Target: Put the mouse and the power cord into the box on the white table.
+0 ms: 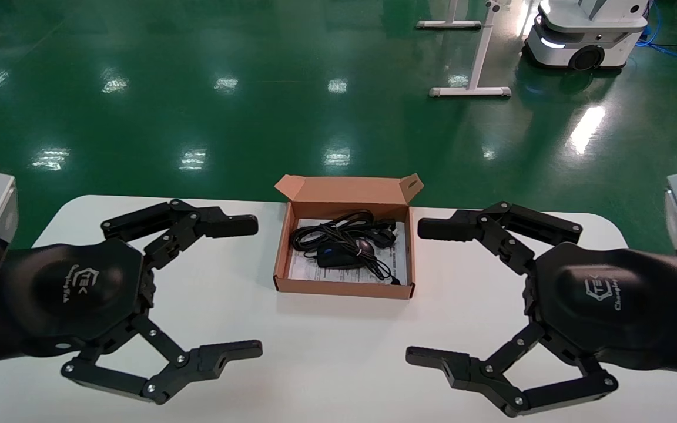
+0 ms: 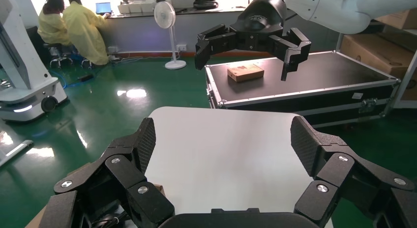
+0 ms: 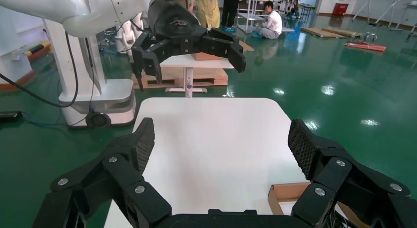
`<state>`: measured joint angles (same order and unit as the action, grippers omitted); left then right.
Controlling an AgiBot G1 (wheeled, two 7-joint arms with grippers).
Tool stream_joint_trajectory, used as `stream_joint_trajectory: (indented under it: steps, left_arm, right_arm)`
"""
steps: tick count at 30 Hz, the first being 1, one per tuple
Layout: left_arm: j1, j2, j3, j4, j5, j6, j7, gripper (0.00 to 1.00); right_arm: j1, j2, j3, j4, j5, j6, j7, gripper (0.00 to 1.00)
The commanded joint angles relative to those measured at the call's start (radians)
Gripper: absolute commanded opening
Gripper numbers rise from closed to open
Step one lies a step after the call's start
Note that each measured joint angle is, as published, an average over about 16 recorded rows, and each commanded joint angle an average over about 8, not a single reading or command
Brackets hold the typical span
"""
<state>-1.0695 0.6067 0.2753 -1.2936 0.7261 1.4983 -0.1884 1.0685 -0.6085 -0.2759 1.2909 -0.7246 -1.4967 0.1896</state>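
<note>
The brown cardboard box (image 1: pixel 344 289) sits open at the far middle of the white table (image 1: pixel 338 358), its flap lid standing up behind it. Inside, on a white printed sheet, lie the looped black power cord (image 1: pixel 332 228) and the black mouse (image 1: pixel 338 257) with its thin wire. My left gripper (image 1: pixel 257 288) hovers open to the left of the box, holding nothing. My right gripper (image 1: pixel 415 292) hovers open to its right, also holding nothing. A corner of the box (image 3: pixel 287 191) shows in the right wrist view beside the right gripper (image 3: pixel 221 134). The left gripper (image 2: pixel 223 137) frames only bare tabletop.
Green floor lies beyond the table's far edge. A white stand base (image 1: pixel 471 91) and a white mobile robot (image 1: pixel 585 35) are at the far right. In the left wrist view, a black flight case (image 2: pixel 314 85) carrying a small carton (image 2: pixel 245 72) stands past the table's end.
</note>
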Motion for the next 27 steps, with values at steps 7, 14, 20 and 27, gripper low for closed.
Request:
stream_joint_trajectory:
  steps: [7, 14, 20, 27]
  left_arm:
    - [-0.002, 0.002, 0.002, 0.005, 0.002, -0.001, 0.000, 1.00]
    - [-0.003, 0.003, 0.003, 0.007, 0.003, -0.002, 0.000, 1.00]
    - [-0.004, 0.003, 0.003, 0.008, 0.003, -0.002, 0.001, 1.00]
    - [-0.004, 0.004, 0.004, 0.009, 0.004, -0.003, 0.001, 1.00]
  right_arm:
    - [0.005, -0.002, -0.003, -0.006, -0.004, 0.000, -0.002, 1.00]
    - [0.007, -0.003, -0.004, -0.008, -0.006, 0.001, -0.004, 1.00]
    - [0.007, -0.003, -0.004, -0.009, -0.007, 0.002, -0.004, 1.00]
    - [0.008, -0.004, -0.005, -0.010, -0.008, 0.002, -0.005, 1.00]
